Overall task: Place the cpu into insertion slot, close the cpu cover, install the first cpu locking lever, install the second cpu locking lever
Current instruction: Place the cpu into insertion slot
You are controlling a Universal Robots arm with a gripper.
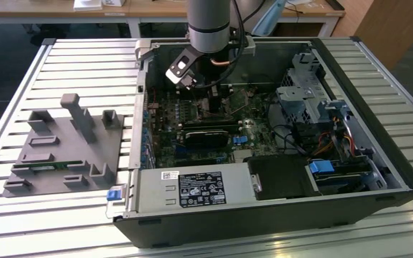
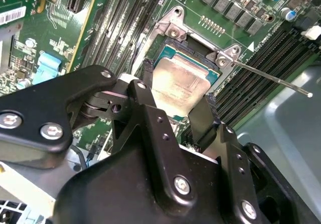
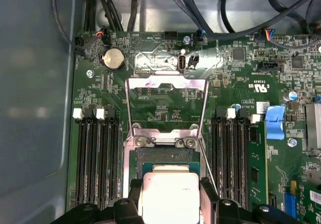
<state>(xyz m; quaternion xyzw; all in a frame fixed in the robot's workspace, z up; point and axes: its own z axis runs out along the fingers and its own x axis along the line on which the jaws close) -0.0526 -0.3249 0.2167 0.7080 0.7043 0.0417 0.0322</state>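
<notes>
Clamping the cpu (image 2: 183, 81), the tool (image 2: 178, 89) holds it over the insertion slot (image 3: 161, 156) — cpu cover (image 3: 165, 82) open.

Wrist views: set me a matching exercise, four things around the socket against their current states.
Things:
1 cpu
2 cpu cover
3 insertion slot
4 locking lever

States:
A thin rod sticking out free
B standing open, tilted back
C gripped between the fingers of the gripper
D partly showing beneath the cpu

Pairs: 1-C; 2-B; 3-D; 4-A
</notes>
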